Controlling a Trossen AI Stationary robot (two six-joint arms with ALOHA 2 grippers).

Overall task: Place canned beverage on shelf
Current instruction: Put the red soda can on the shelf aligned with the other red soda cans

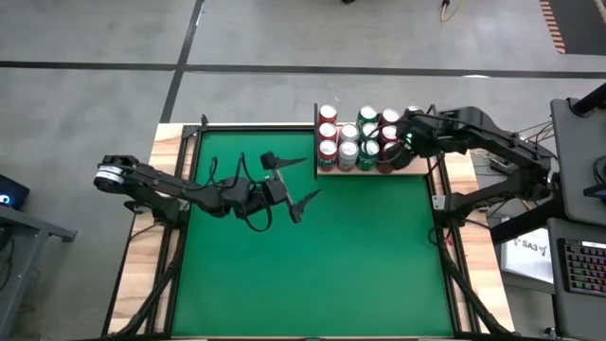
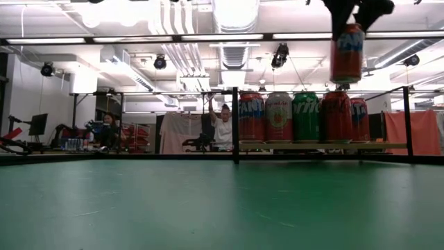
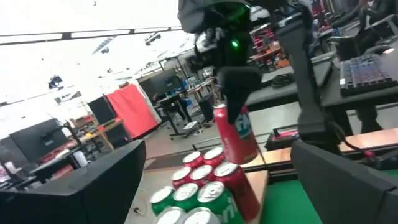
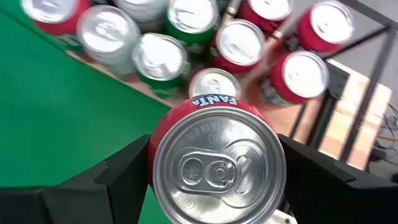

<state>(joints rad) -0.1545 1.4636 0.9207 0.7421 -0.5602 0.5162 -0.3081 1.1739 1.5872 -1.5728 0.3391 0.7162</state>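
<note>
The red aluminium Fanta can hangs pinched by its sides in the right hand, raised above the cans standing on the pale wooden shelf with black rod edging at the bench's far right corner. This is the carry-and-lower step; next it needs a free gap found among the crowded cans, then a straight descent. The left hand waits spread over the green felt.
</note>
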